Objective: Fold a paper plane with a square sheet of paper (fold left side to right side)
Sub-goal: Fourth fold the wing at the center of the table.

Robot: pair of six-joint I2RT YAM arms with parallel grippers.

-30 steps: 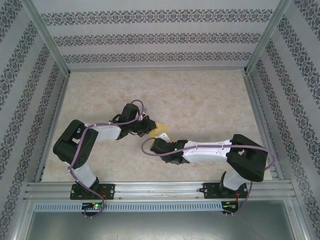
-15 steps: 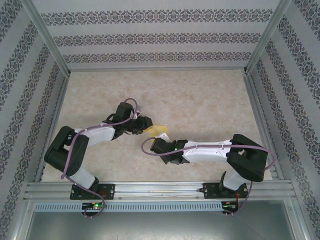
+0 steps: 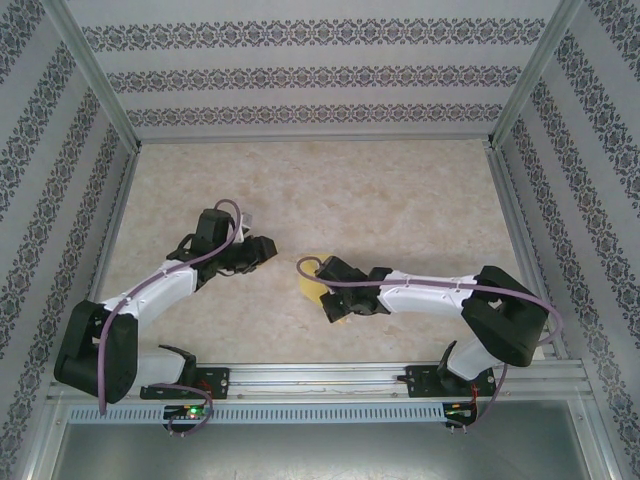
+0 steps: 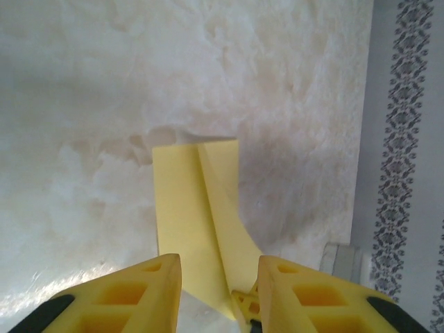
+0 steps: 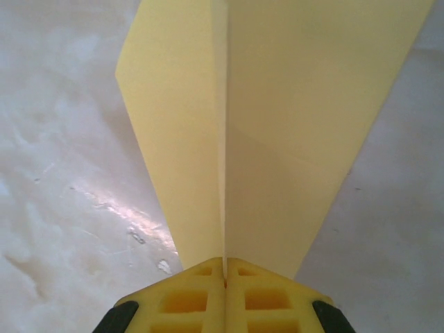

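At the bottom of the right wrist view, the right end effector (image 5: 225, 267) is pinched tight on the narrow end of the paper plane (image 5: 277, 104). The centre crease of the plane runs up the frame over the marbled surface (image 5: 55, 173). The left wrist view shows the left end effector (image 4: 218, 277) narrowly parted and holding nothing, and the top view places it apart, left of the plane, near the frame centre.

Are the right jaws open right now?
No: in the right wrist view the right gripper has its jaws pressed together, pinching the folded yellow paper between them.
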